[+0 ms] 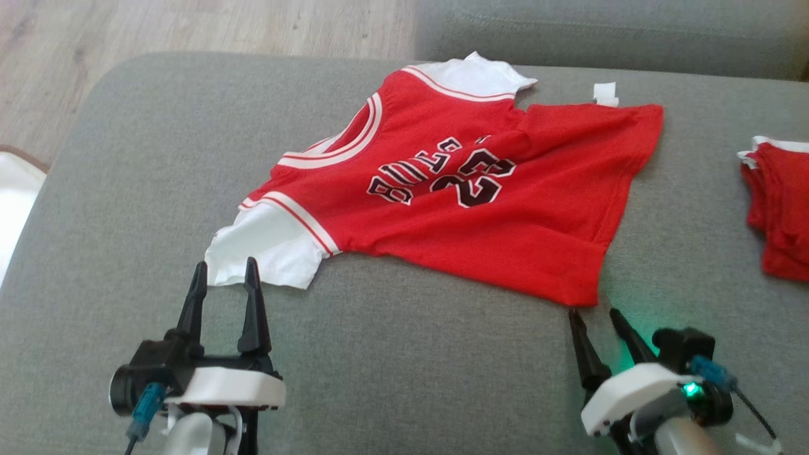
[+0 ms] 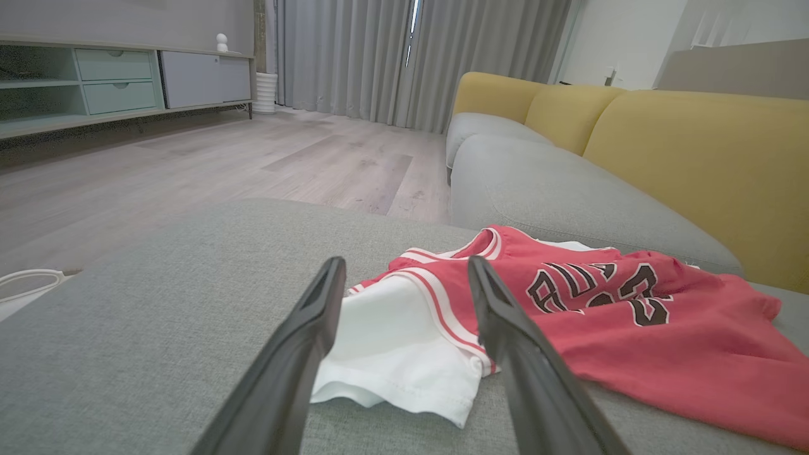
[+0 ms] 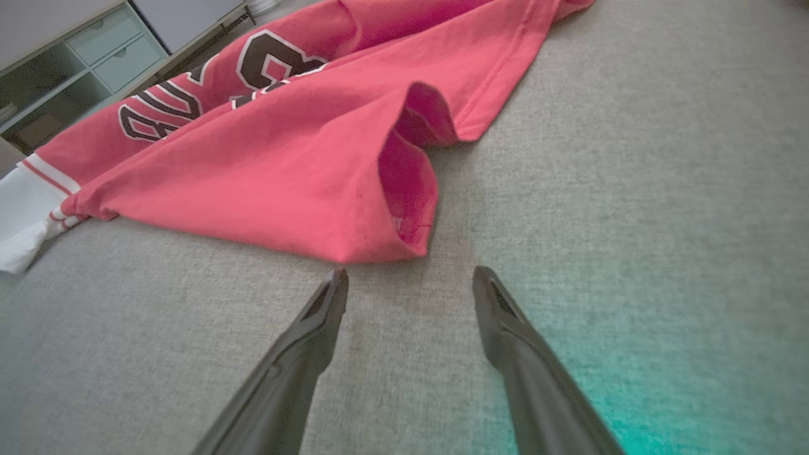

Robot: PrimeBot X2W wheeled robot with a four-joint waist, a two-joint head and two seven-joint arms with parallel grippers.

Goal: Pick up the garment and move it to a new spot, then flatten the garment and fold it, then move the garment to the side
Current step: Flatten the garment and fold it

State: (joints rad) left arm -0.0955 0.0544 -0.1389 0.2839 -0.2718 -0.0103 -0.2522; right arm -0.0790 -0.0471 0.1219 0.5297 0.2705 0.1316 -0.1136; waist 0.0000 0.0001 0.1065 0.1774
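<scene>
Shirt: the red shirt (image 1: pixel 455 189) lies face up in the middle of the grey sofa cushion (image 1: pixel 126 158). It runs slantwise in the head view, from its white sleeve (image 1: pixel 265 249) at 7 o'clock to the far hem at 2 o'clock.
Lie of the cloth: it is mostly spread, but creases cross the body and the near hem corner (image 1: pixel 581 294) gapes open, with its layers lifted apart.
Left gripper: the left gripper (image 1: pixel 225 263) is at 7 o'clock in the head view. Its jaws are wide and empty, with the tips at the edge of the white sleeve. Whether they touch the sleeve you cannot tell.
Right gripper: the right gripper (image 1: pixel 593 311) is at 5 o'clock. Its jaws are wide and hold nothing, and the tips sit just short of the hem corner on bare cushion.
Step in hand: you look to be between flattening and folding, with both arms lined up on the near edge.
Next move: get each pair of fingers around cloth before you close them. That means the sleeve on the left and both layers of the hem on the right.
Risk: the gaping corner may give you only the top layer.
Side pile: another red bundle (image 1: pixel 780 208) sits at 3 o'clock, well apart, so keep the shirt off it.
</scene>
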